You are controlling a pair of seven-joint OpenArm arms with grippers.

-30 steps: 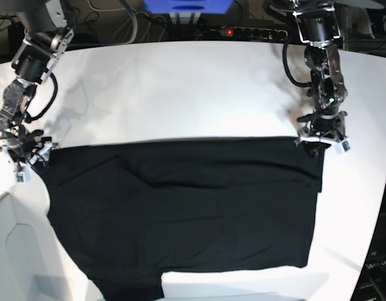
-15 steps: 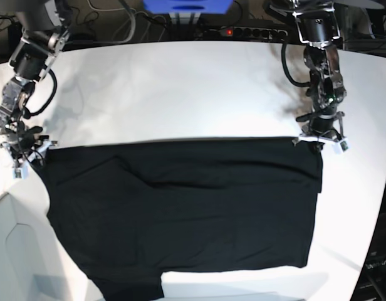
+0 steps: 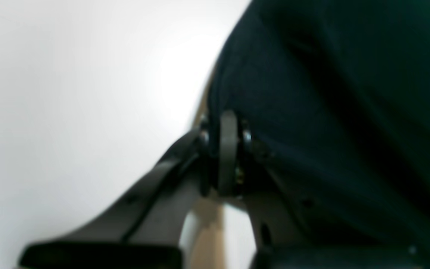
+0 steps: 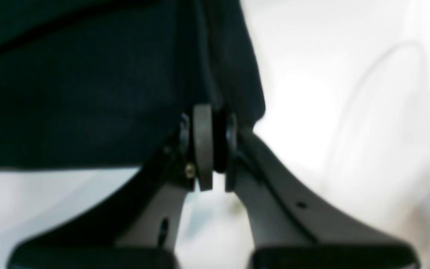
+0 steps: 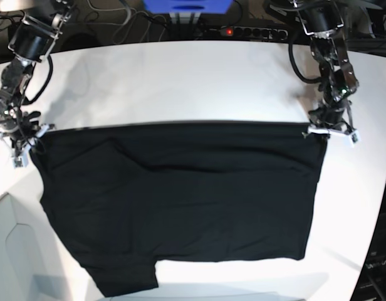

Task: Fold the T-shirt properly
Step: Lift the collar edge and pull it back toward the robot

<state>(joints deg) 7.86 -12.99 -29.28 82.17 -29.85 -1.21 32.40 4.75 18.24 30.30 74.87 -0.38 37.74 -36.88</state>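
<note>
The black T-shirt (image 5: 180,200) lies spread flat on the white table (image 5: 180,81), plain side up, one sleeve at the bottom left. My left gripper (image 5: 329,132) is shut on the shirt's far right corner. In the left wrist view the left gripper (image 3: 228,149) pinches a fold of the black T-shirt (image 3: 330,93). My right gripper (image 5: 27,143) is shut on the far left corner. The right wrist view shows the right gripper (image 4: 209,145) clamped on the T-shirt (image 4: 88,82) edge. No print or tag shows.
A power strip (image 5: 246,31) with a red light and cables lie behind the table's far edge. A blue box (image 5: 187,6) stands at the back. The table's rounded edge runs close to the shirt at the left and right.
Both grippers closed on the shirt's far corners and pulled them away from the camera and outward. The far edge is now straighter and sits further back; the whole shirt slid that way.
</note>
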